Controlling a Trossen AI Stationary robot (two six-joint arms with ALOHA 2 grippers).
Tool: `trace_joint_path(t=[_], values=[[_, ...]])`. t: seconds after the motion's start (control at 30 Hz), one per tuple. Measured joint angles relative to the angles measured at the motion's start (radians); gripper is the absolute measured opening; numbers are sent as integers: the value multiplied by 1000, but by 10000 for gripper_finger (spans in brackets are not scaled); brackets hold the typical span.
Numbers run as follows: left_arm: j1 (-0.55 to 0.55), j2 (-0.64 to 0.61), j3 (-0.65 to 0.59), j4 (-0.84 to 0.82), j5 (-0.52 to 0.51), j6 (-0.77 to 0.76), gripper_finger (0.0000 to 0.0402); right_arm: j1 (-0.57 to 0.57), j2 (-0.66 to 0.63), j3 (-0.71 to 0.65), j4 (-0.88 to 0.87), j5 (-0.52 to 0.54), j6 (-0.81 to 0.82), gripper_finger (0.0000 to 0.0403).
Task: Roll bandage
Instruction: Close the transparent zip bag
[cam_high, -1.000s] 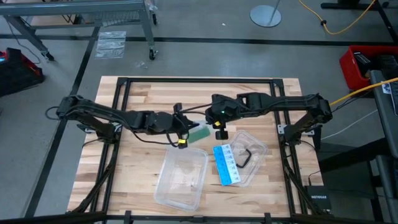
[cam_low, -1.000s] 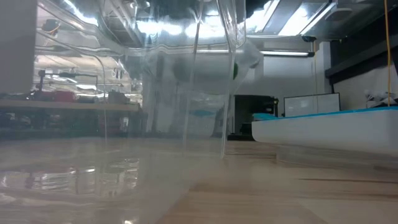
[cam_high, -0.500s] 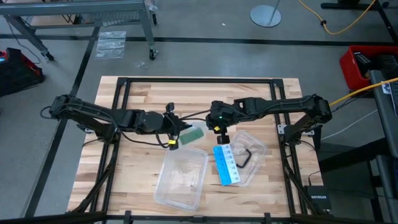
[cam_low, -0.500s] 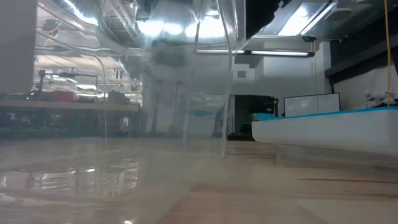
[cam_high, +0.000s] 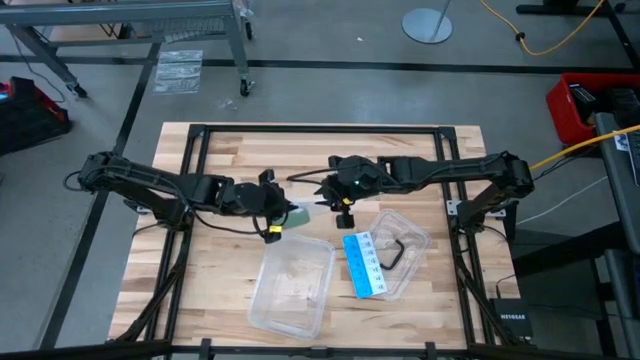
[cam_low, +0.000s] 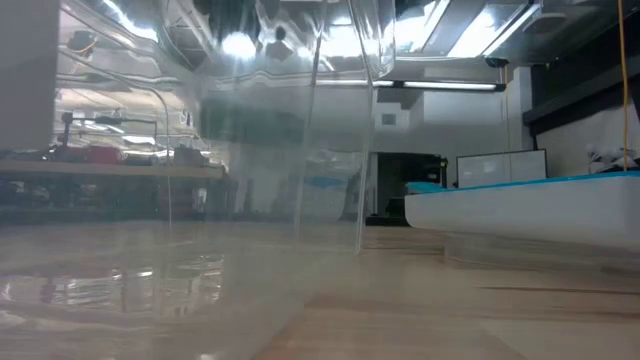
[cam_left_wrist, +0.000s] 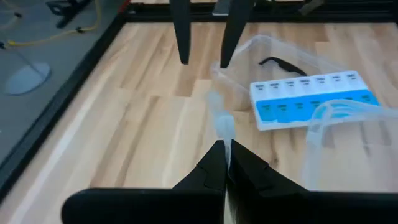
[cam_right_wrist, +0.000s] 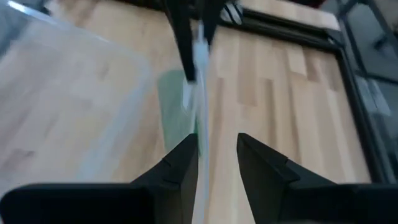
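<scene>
Mid-frame, the left gripper, pinched shut, apparently holds the bandage, its free end toward the part-open right gripper.

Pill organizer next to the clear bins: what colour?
White base with one row of blue lids and one of white, pill organizer; clearest in the left wrist view, also visible from the high view.

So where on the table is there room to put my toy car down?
The bare wooden tabletop is free along the far edge behind both arms, and in the near left corner beside the clear plastic tub. The middle is crowded: both grippers, the green bandage, the blue-and-white pill box.
</scene>
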Motion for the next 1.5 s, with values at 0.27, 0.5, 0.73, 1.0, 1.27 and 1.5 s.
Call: trace_joint_path(t=[0.27, 0.5, 0.73, 1.0, 1.27, 1.5], values=[[-2, 0, 0, -4, 54, -27, 0, 0, 52, 0, 93, -55, -9, 115], [-2, 3, 0, -45, 74, -33, 0, 0, 89, 0, 160, -113, -22, 115], [-2, 5, 0, -106, 75, -53, 0, 0, 87, 13, 211, -138, -21, 115], [-2, 5, 0, -105, 75, -55, 0, 0, 105, 13, 251, -142, -18, 115], [-2, 6, 0, -95, 75, -55, 0, 0, 144, 13, 316, -138, 42, 115], [-2, 6, -1, -87, 75, -55, 0, 0, 144, 13, 317, -138, 48, 115]])
